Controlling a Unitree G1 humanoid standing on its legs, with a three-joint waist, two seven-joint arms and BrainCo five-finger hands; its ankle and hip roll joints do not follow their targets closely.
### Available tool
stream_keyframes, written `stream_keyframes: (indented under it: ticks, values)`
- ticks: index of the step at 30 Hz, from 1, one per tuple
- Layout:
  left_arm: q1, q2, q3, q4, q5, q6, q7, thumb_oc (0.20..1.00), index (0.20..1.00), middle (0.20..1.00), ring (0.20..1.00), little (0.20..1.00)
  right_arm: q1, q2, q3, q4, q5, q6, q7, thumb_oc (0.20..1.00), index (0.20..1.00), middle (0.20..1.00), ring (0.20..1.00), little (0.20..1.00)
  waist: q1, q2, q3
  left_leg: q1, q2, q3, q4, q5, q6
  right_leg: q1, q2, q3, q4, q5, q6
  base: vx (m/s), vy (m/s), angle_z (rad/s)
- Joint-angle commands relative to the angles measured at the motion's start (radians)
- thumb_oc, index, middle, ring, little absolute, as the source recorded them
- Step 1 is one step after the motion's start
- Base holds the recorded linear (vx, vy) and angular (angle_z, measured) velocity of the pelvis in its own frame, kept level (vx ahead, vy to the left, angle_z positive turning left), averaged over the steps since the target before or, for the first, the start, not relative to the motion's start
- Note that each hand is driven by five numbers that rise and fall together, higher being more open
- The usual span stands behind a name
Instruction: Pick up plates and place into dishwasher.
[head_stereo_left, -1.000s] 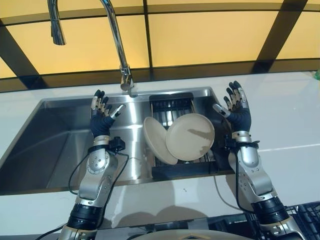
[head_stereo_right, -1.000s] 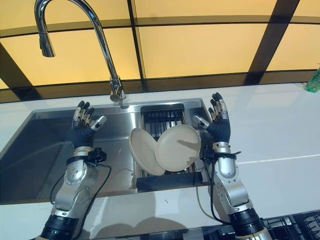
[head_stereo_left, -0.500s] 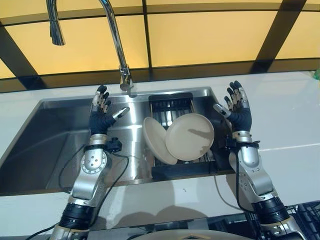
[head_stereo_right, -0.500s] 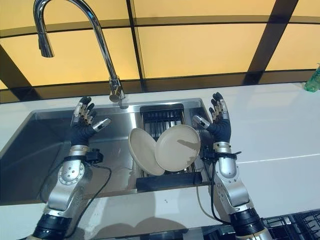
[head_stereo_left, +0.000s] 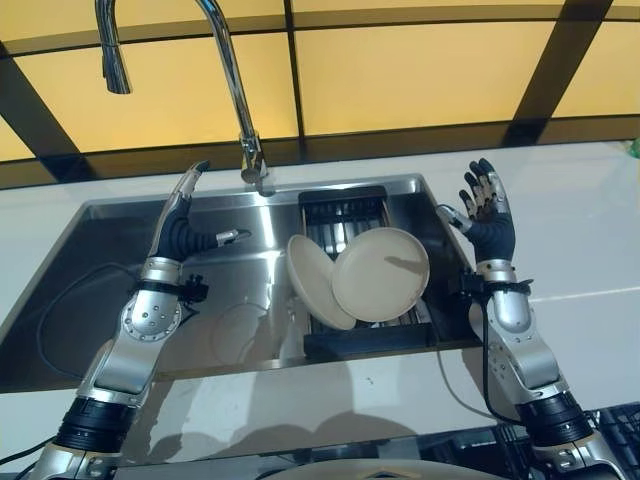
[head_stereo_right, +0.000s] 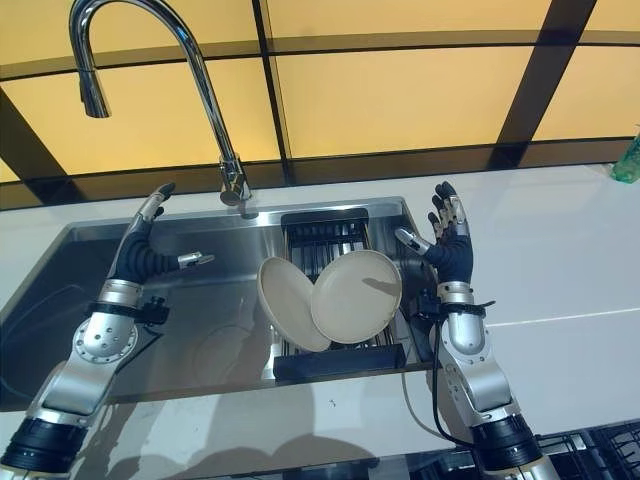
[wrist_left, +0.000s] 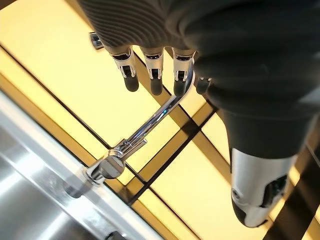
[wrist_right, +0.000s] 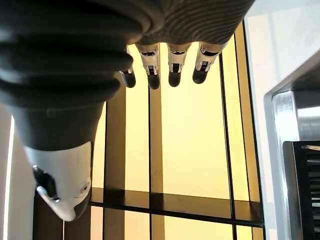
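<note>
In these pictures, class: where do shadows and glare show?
Left eye view: a finger-shaped shadow crosses the round beige plate; bright glare streaks the stainless steel sink. Left wrist view: highlights run along the curved chrome faucet past the open left hand.

Head stereo pair: both eyes look steeply down from above the near counter edge onto the sink (head_stereo_left: 130, 290), facing the yellow-panelled wall behind it. The two views share the sink, the faucet (head_stereo_right: 205, 95) and the dish rack (head_stereo_left: 350, 215); the right eye view sits slightly to the right, so the faucet appears further left in it. Left wrist camera: very close behind the left hand (wrist_left: 150, 70), aimed up past its fingertips at the faucet and the wall panels. Right wrist camera: very close behind the right hand (wrist_right: 170, 60), aimed at the wall panels, with the sink's rim at one side.
</note>
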Motion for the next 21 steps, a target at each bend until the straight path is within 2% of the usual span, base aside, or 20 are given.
stream_keyframes:
  ticks: [1,6,14,18,21]
  values:
    - [-0.11,0.089,-0.013,0.085,0.102,-0.087,0.004,1.0,1.0,1.0,1.0,1.0,-0.027,-0.055,-0.037,-0.036,0.029,-0.031,0.015,1.0,1.0,1.0,1.0,1.0,-0.021,-0.012,-0.074,-0.032,0.038,0.011,0.008,-0.042,-0.033,-0.039,-0.058,-0.014,0.009,-0.013,0.075,0.04,0.049,-0.01]
    - [-0.118,0.171,-0.06,0.103,0.263,-0.144,0.027,1.0,1.0,1.0,1.0,1.0,-0.012,-0.078,-0.042,-0.036,0.043,-0.027,0.029,1.0,1.0,1.0,1.0,1.0,-0.031,-0.007,-0.071,-0.033,0.035,0.019,0.006,-0.042,-0.031,-0.044,-0.063,-0.009,0.008,-0.008,0.081,0.04,0.055,-0.01]
    - [-0.15,0.264,-0.173,0.114,0.45,-0.245,0.174,1.0,1.0,1.0,1.0,1.0,0.001,-0.115,-0.027,-0.022,0.063,-0.042,0.032,1.0,1.0,1.0,1.0,1.0,-0.053,-0.002,-0.06,-0.029,0.027,0.038,0.002,-0.045,-0.026,-0.052,-0.068,0.008,0.006,0.002,0.09,0.05,0.045,-0.03]
    - [-0.163,0.297,-0.25,0.109,0.53,-0.266,0.218,1.0,1.0,1.0,1.0,1.0,0.012,-0.124,-0.02,-0.026,0.065,-0.044,0.023,1.0,1.0,1.0,1.0,1.0,-0.068,-0.003,-0.053,-0.028,0.024,0.049,0.001,-0.049,-0.021,-0.059,-0.071,0.018,0.007,0.004,0.098,0.06,0.029,-0.05]
    - [-0.181,0.304,-0.3,0.119,0.529,-0.277,0.233,1.0,1.0,1.0,1.0,1.0,0.017,-0.13,-0.017,-0.018,0.069,-0.054,0.013,1.0,1.0,1.0,1.0,1.0,-0.078,-0.005,-0.044,-0.025,0.023,0.057,0.001,-0.052,-0.017,-0.064,-0.074,0.023,0.01,0.007,0.103,0.04,0.018,-0.08]
